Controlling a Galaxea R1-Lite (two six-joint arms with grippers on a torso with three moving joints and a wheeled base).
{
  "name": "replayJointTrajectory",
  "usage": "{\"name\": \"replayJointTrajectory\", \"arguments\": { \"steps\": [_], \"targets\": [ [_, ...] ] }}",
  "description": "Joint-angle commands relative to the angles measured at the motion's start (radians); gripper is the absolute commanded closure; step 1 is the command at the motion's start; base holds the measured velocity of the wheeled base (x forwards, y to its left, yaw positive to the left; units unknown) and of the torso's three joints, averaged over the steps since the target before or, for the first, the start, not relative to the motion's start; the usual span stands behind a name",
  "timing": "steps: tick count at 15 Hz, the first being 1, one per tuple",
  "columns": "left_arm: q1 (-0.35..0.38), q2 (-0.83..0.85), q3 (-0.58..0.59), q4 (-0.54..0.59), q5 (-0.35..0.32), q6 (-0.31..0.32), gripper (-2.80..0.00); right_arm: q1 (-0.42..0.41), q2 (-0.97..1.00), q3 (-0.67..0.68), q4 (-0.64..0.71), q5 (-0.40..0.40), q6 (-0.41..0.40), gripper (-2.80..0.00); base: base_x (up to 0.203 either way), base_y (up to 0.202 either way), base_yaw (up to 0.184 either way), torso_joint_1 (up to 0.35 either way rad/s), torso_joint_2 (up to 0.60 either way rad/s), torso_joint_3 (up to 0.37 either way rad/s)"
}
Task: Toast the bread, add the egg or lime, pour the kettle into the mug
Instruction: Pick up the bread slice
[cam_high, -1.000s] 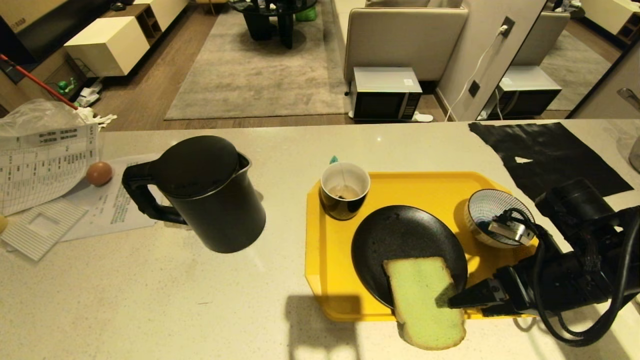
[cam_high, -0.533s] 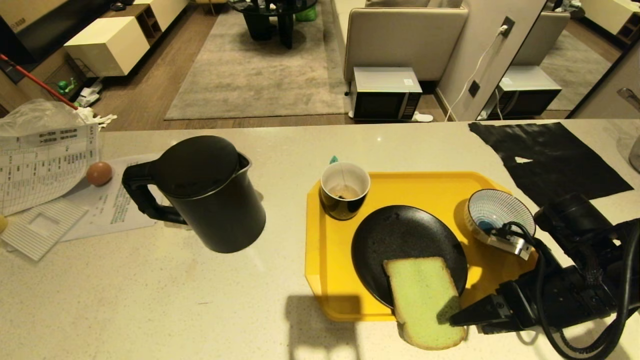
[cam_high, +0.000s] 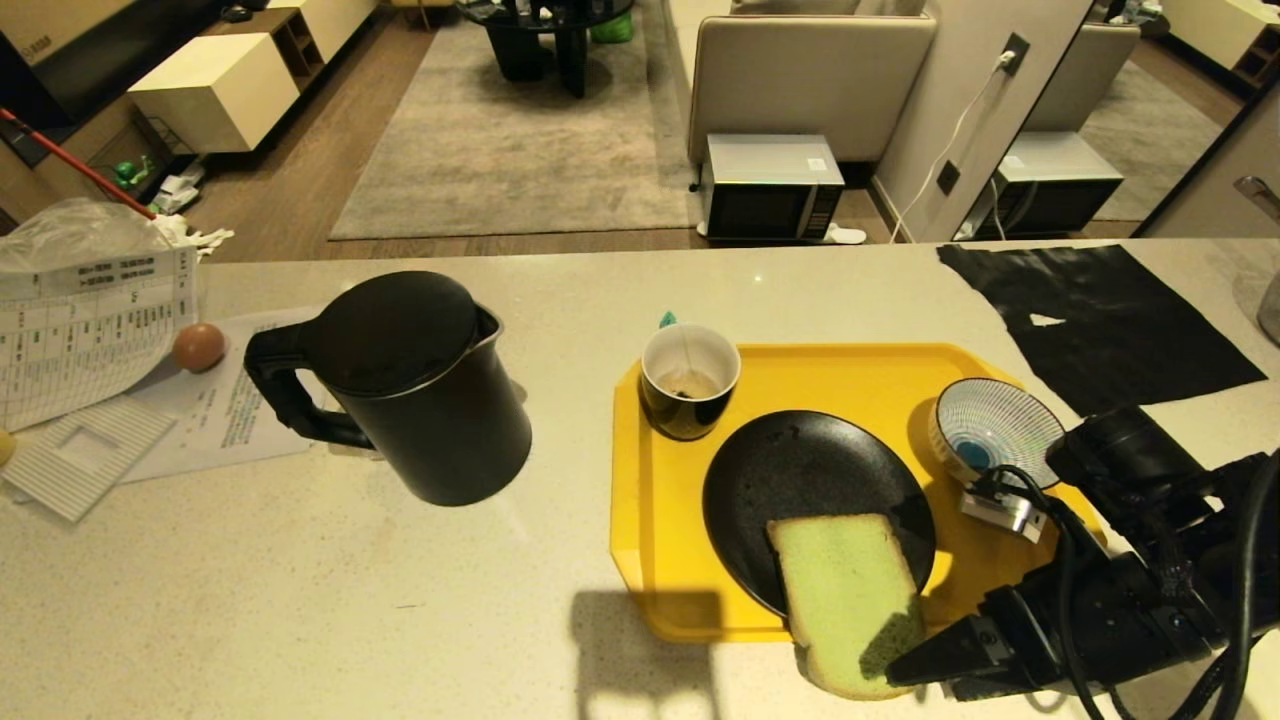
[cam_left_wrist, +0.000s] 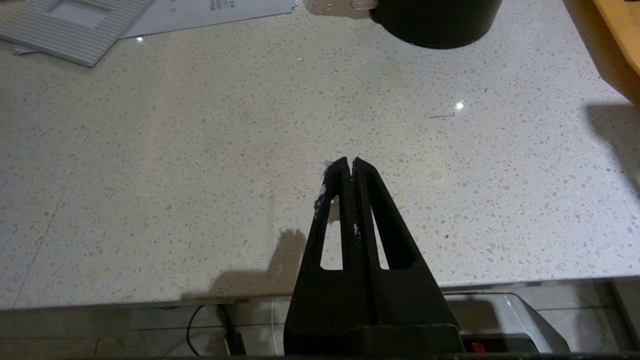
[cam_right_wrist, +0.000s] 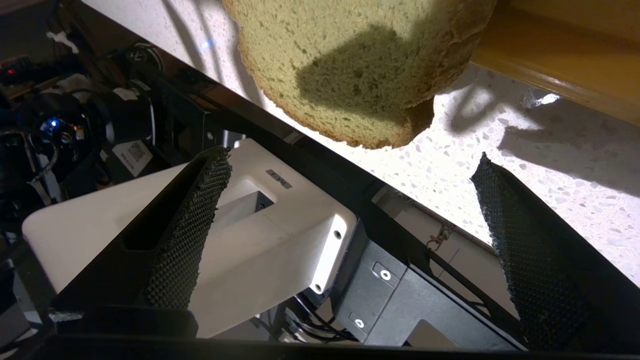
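Bread (cam_high: 848, 600) half on black plate (cam_high: 800, 480), overhanging yellow tray (cam_high: 650, 560) near edge; apparently untoasted. Right gripper (cam_high: 905, 668) spread wide, empty, beside bread. Left gripper (cam_left_wrist: 350, 165) pinched closed, idle. Kettle (cam_high: 420, 390) left, unpoured; egg (cam_high: 198, 346) far left; mug (cam_high: 688, 378) on tray.

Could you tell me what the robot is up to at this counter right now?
The right gripper is open beside the near end of the bread, not holding it. The slice leans off the black plate and over the near edge of the yellow tray. The mug sits on the tray's far corner, the kettle stands on the counter to the left, and an egg lies by some papers. The left gripper is shut over bare counter.
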Motion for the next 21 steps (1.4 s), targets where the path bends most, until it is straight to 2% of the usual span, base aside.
{"name": "replayJointTrajectory", "arguments": {
  "steps": [1, 8, 21],
  "targets": [
    [0.0, 0.001, 0.0, -0.001, 0.0, 0.0, 0.0, 0.006, 0.008, 0.002, -0.017, 0.004, 0.028, -2.8, 0.0, 0.0, 0.0, 0.0, 0.0, 0.0],
    [0.002, 0.001, 0.0, -0.001, 0.0, 0.0, 0.0, 0.051, 0.037, 0.001, -0.121, -0.007, 0.151, -2.8, 0.0, 0.0, 0.0, 0.0, 0.0, 0.0],
    [0.002, 0.001, 0.0, -0.001, 0.0, 0.0, 0.0, 0.057, 0.08, -0.004, -0.137, -0.012, 0.165, -2.8, 0.0, 0.0, 0.0, 0.0, 0.0, 0.0]
  ]
}}
